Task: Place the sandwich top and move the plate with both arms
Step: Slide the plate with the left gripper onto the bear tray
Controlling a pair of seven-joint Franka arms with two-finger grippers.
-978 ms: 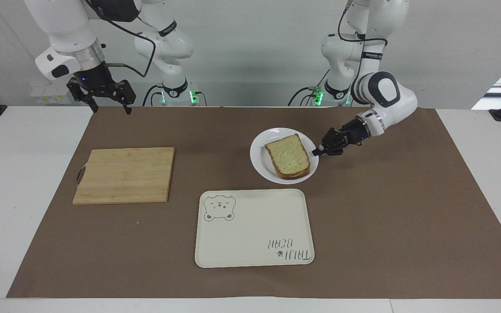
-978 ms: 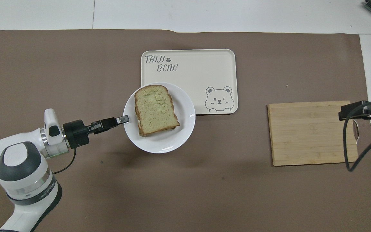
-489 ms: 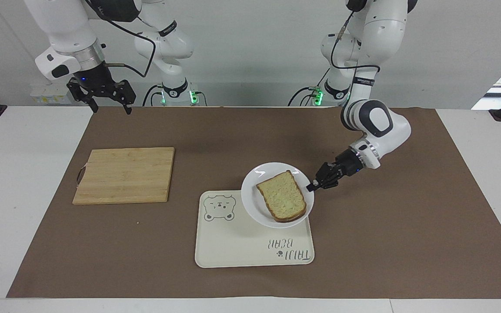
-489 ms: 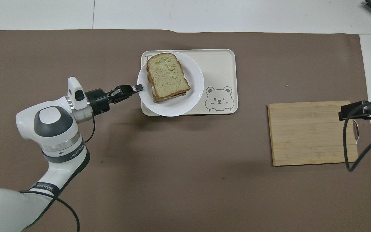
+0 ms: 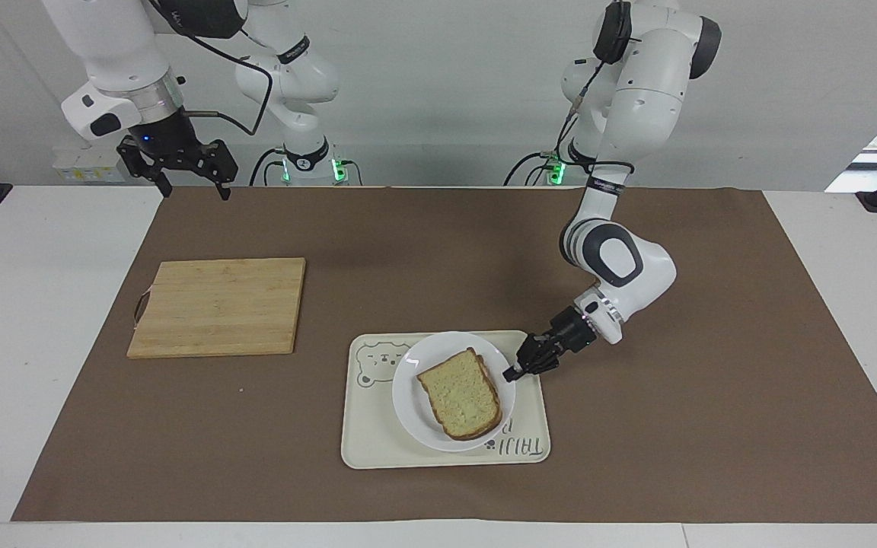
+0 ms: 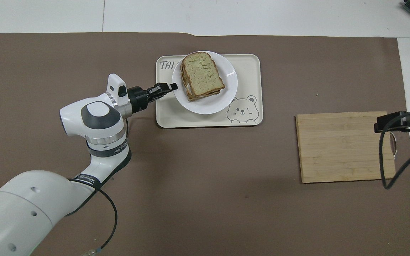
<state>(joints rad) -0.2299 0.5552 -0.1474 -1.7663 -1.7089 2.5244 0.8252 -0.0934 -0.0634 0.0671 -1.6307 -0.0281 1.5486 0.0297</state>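
Note:
The sandwich top (image 5: 460,393) (image 6: 202,72), a plain slice with a brown crust, lies uppermost on a stacked sandwich on the white plate (image 5: 408,396) (image 6: 208,106). My left gripper (image 5: 511,374) (image 6: 173,86) is shut on the plate's rim at the side toward the left arm's end. The plate is over the cream bear-print tray (image 5: 377,441) (image 6: 247,64); I cannot tell whether it rests on it. My right gripper (image 5: 193,190) waits open and empty, raised over the mat's corner by its own base.
A wooden cutting board (image 5: 218,304) (image 6: 343,145) lies bare on the brown mat toward the right arm's end. The tray sits mid-table, farther from the robots than the board.
My left gripper has carried the plate with the sandwich away from the robots, from the bare mat to over the tray. The right arm has not moved.

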